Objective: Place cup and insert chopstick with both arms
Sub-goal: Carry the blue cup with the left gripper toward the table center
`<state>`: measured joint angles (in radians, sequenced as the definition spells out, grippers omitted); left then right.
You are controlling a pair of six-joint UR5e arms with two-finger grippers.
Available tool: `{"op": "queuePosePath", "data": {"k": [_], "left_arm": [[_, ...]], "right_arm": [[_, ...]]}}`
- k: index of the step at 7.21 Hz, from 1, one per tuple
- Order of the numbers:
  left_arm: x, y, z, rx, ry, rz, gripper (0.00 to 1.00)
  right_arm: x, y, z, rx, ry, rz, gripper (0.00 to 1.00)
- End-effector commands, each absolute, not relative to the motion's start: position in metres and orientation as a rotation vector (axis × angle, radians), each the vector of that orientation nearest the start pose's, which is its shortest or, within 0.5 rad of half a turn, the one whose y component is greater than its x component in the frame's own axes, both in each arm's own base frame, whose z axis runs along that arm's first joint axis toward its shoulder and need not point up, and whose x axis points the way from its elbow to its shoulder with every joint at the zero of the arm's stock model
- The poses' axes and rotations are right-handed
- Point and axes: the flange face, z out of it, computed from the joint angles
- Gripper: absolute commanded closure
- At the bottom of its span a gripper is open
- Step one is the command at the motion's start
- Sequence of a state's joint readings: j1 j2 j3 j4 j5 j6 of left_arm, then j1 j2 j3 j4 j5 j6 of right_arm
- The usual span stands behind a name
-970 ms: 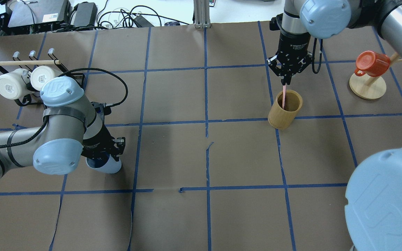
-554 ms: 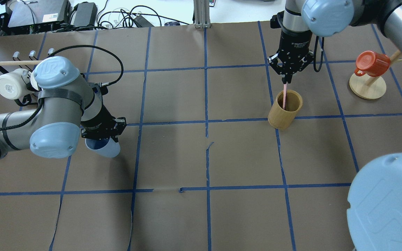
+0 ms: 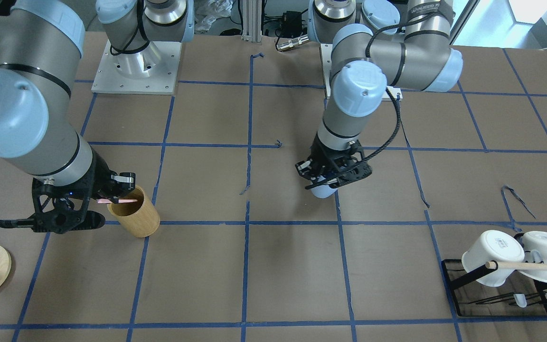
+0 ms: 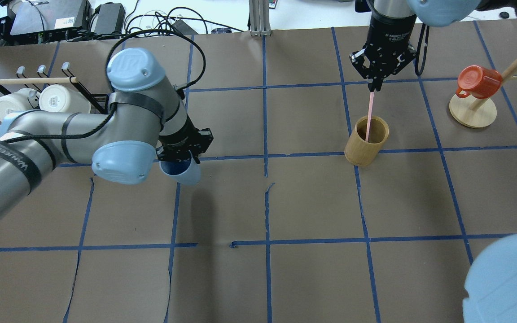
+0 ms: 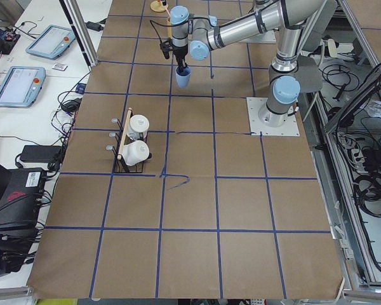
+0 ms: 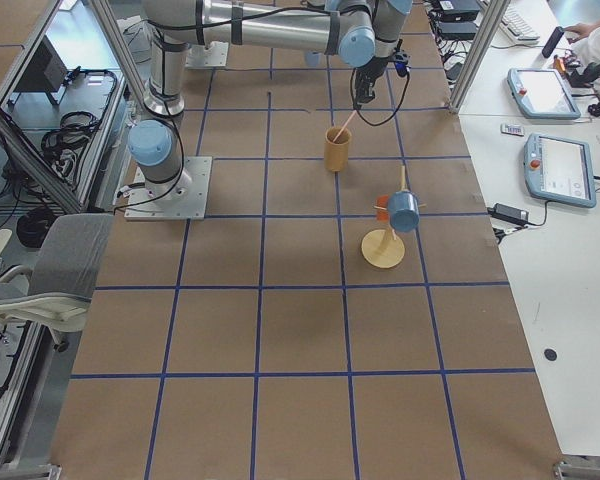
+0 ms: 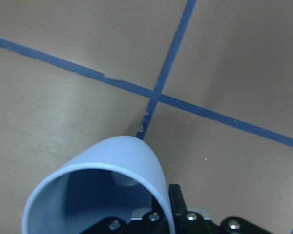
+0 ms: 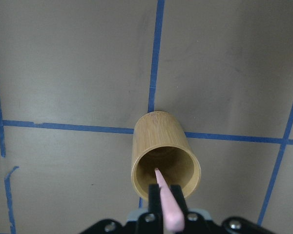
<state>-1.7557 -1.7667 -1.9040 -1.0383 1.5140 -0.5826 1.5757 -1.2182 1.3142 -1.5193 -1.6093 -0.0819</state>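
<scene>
Surface: brown paper table (image 4: 312, 278) with a blue tape grid; both arms work its middle band.
Cup (image 4: 183, 172): left of centre, hanging from the left arm's pincer, apparently clear of the paper.
Left gripper (image 4: 180, 156): clenched on the cup's wall at the rim, likely so the base is free for setting down.
Bamboo holder (image 4: 359, 150): right side, upright, well apart from the cup.
Chopstick (image 4: 370, 114): steep, lower tip inside the holder's mouth.
Right gripper (image 4: 375, 83): pinching the chopstick's top end, so the length can clear the holder.
Far edge: white mugs (image 4: 59, 99) on a rack (image 4: 81, 87) at left; red mug (image 4: 478, 82) on a wooden stand (image 4: 473, 114) at right.
</scene>
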Motion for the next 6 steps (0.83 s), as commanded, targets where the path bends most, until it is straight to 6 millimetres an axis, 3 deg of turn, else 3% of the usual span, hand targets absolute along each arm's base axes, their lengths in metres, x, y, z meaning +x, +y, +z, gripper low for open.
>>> {"op": "queuePosePath", "data": {"k": [1,2,5,6], "left_arm": [[-0.33,-0.454,0.258,-0.703,3.16,0.066,1.0],[-0.36,-0.437,0.253,-0.661,3.204,0.117,1.0],[-0.368,-0.43,0.242,-0.638,3.189,0.16,1.0],[-0.368,-0.431,0.243,-0.643,3.188,0.151,0.01]], "right_arm": [[0.128,-0.617,0.422,-0.159,3.162,0.207,0.96],[0.128,-0.618,0.426,-0.152,3.164,0.183,0.96],[0.132,-0.622,0.43,-0.132,3.129,0.113,0.96],[0.134,-0.622,0.43,-0.132,3.126,0.112,0.96]]}}
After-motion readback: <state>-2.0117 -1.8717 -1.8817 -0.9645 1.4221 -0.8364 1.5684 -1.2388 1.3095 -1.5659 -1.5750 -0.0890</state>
